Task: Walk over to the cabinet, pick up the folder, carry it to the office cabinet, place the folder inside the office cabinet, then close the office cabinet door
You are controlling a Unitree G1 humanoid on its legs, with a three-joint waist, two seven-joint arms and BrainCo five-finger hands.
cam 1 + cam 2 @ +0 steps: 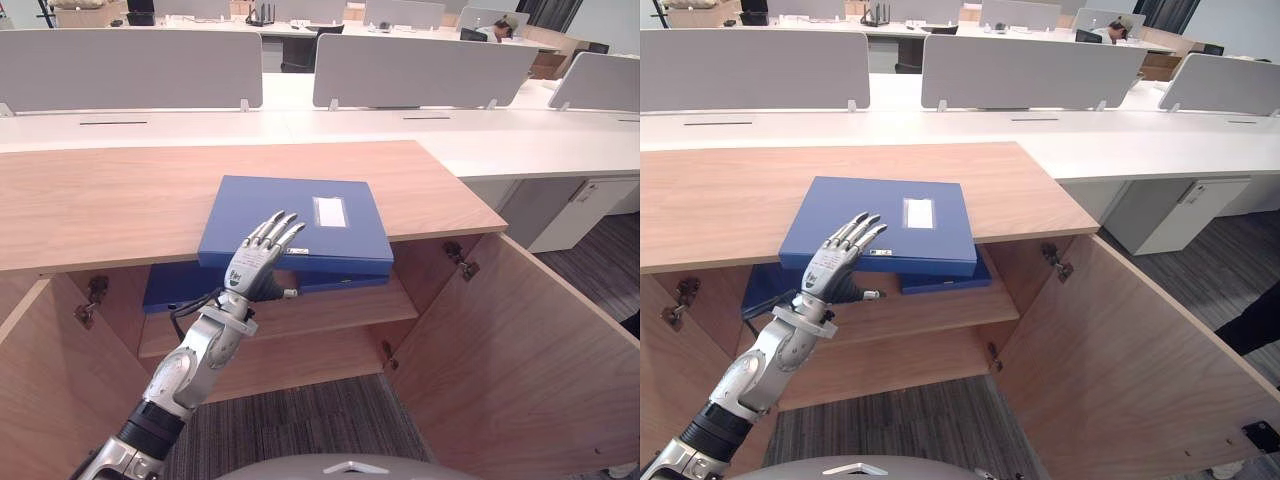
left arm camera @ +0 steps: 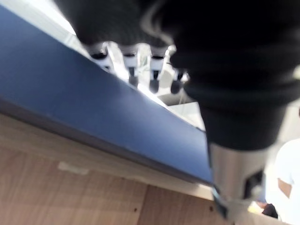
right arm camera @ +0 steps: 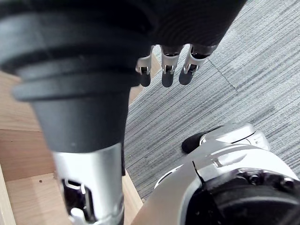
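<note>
A blue folder (image 1: 300, 225) with a white label lies on the wooden cabinet top (image 1: 100, 200), its front edge hanging over the open cabinet. My left hand (image 1: 255, 262) is at that front edge. Its straight fingers (image 2: 131, 65) reach over the folder's top (image 2: 93, 108) and the thumb sticks out below the edge, so the hand is open. A second blue folder (image 1: 175, 288) lies on the shelf (image 1: 330, 310) inside. My right hand (image 3: 168, 70) hangs over the grey carpet with relaxed fingers, holding nothing.
Both cabinet doors stand wide open: the right door (image 1: 520, 340) swings out towards me, the left door (image 1: 50, 390) at the lower left. Behind the cabinet run white desks with grey dividers (image 1: 130, 65). A person (image 1: 503, 28) sits far back.
</note>
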